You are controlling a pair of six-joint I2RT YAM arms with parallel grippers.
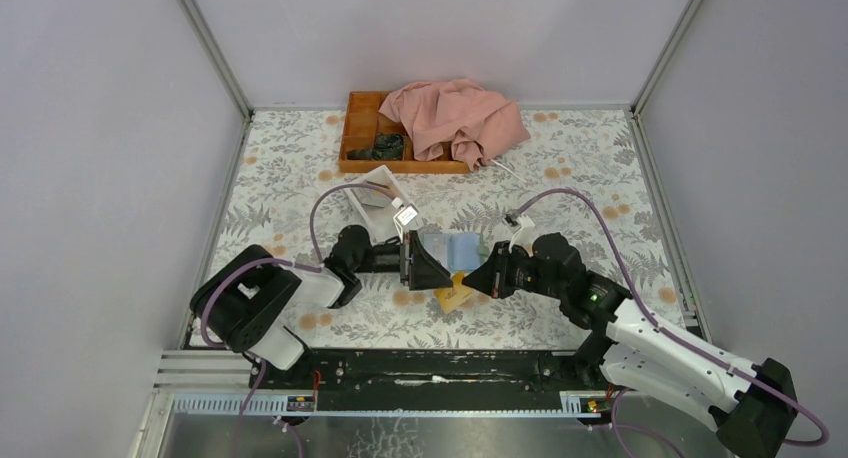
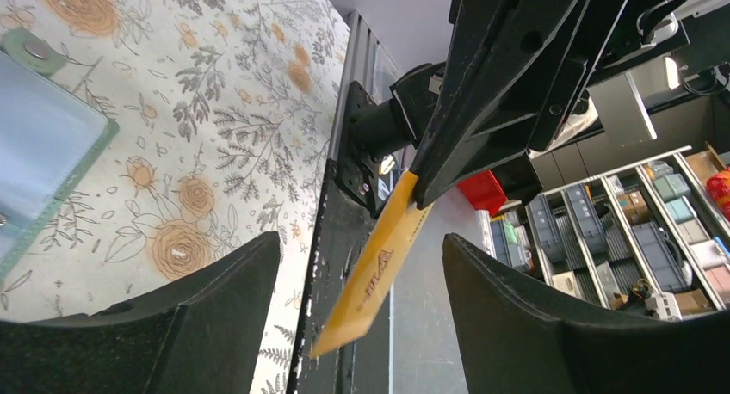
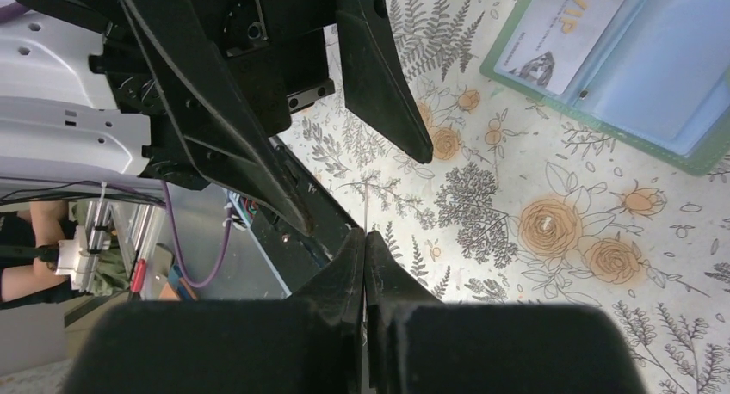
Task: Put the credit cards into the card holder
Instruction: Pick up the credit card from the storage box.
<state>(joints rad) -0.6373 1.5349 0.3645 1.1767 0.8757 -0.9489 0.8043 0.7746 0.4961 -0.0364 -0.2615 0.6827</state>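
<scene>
Aloft, orange card (image 2: 375,269) in right claw (image 3: 365,241)

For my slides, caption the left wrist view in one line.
Right gripper holds an orange card between the left gripper's open fingers; the card holder lies open on the table.

The orange wooden tray (image 1: 360,143) sits at the far edge of the floral-patterned table (image 1: 600,178), left of centre. The crumpled pink cloth (image 1: 455,118) is heaped over its right end. In front of the tray stands the white open-topped box (image 1: 375,203). The grey-green folding card holder (image 1: 462,250) lies open mid-table, right of the box, between the left gripper (image 1: 425,268) and the right gripper (image 1: 478,281). Just nearer, the thin orange card (image 2: 376,273), pinched in the right gripper, hangs between the left one's spread fingers.
</scene>
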